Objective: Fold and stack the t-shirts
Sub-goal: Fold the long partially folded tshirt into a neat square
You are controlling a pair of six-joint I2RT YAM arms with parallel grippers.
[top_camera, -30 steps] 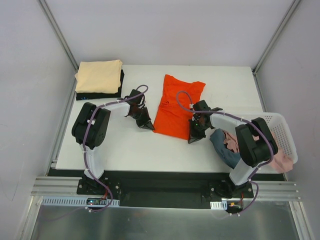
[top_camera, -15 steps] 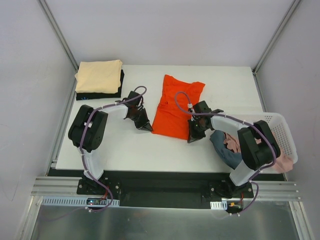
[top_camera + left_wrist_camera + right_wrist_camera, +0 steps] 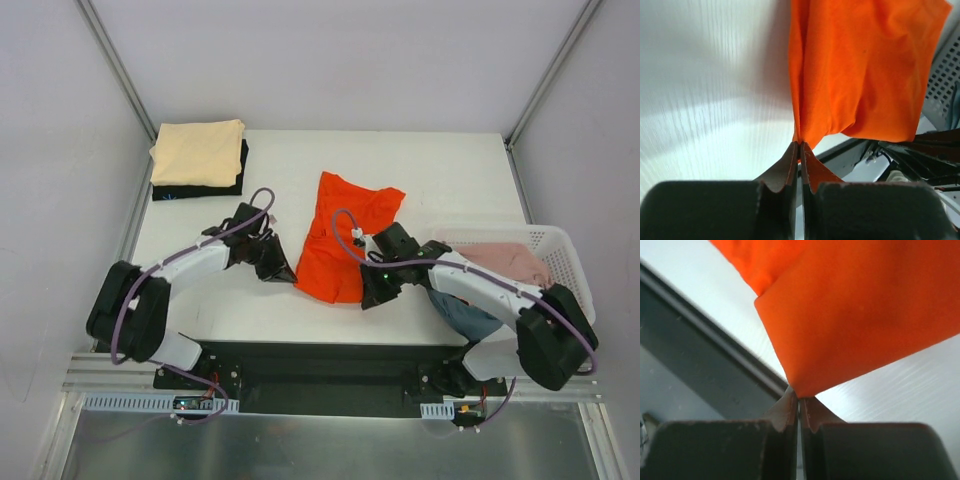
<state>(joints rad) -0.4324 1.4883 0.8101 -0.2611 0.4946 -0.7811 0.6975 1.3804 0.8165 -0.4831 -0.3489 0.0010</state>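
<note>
The bright orange-red t-shirt (image 3: 338, 236) lies folded lengthwise in the middle of the white table. My left gripper (image 3: 289, 276) is shut on its near left corner, which shows in the left wrist view (image 3: 850, 75). My right gripper (image 3: 366, 300) is shut on its near right corner, which shows in the right wrist view (image 3: 860, 320). A pale yellow-cream t-shirt (image 3: 198, 150) lies folded on a black t-shirt (image 3: 200, 186) at the far left. A pink t-shirt (image 3: 515, 262) and a dusty blue t-shirt (image 3: 470, 318) are in the basket at the right.
A white plastic lattice basket (image 3: 570, 262) stands at the table's right edge, behind my right arm. The table's near edge (image 3: 330, 342) with its dark rail runs just below both grippers. Grey walls enclose the table.
Both grippers have pulled the orange-red shirt's near corners toward the table's near edge. The shirt has slid nearer with them. The pink cloth in the basket now shows more.
</note>
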